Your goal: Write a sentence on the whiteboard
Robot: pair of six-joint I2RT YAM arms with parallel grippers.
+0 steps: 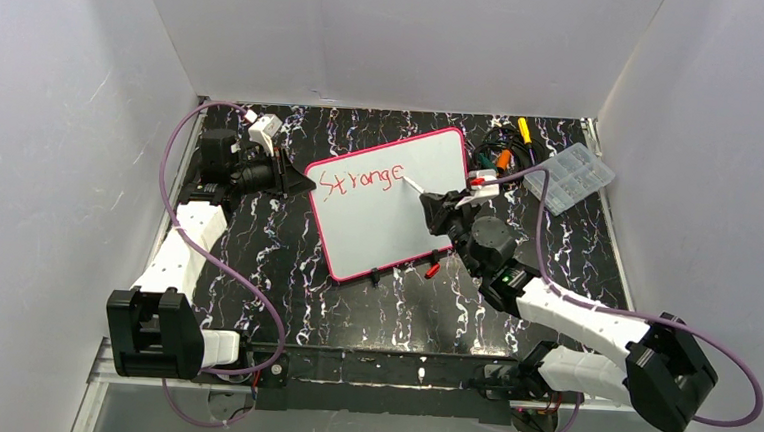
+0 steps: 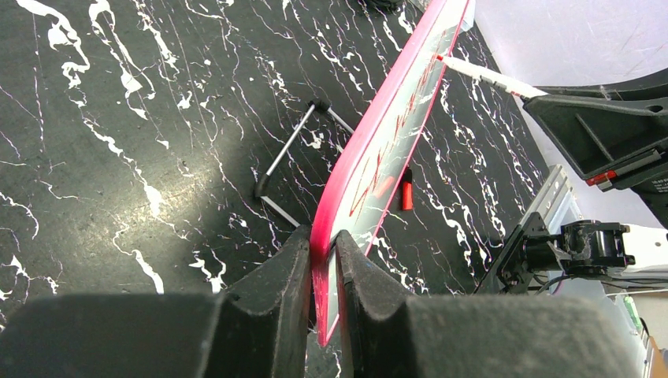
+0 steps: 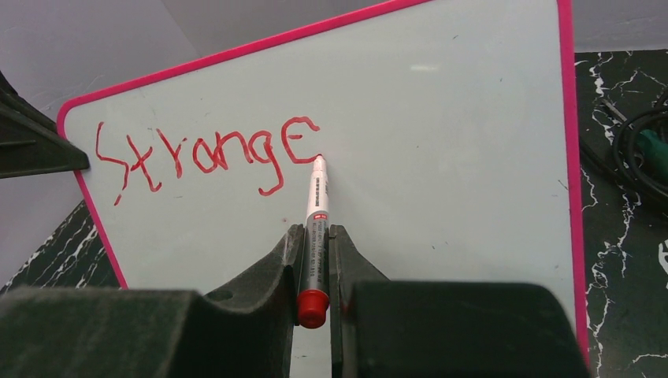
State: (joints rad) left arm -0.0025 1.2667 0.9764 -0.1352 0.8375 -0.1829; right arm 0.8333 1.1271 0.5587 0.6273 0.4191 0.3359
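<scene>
The whiteboard (image 1: 389, 201) with its pink-red border stands tilted on a wire stand mid-table. My left gripper (image 1: 305, 183) is shut on its left edge; in the left wrist view the fingers (image 2: 295, 268) pinch the red edge (image 2: 370, 157). Red writing on the board reads "Strange" (image 3: 209, 153), also seen from above (image 1: 360, 180). My right gripper (image 1: 439, 207) is shut on a white marker with a red end (image 3: 317, 228). Its tip touches the board just right of the last "e" (image 3: 318, 160).
A clear plastic compartment box (image 1: 569, 177) sits at the back right beside a tangle of cables and tools (image 1: 502, 153). A small red cap (image 1: 433, 270) lies by the board's lower edge. White walls enclose the table on three sides.
</scene>
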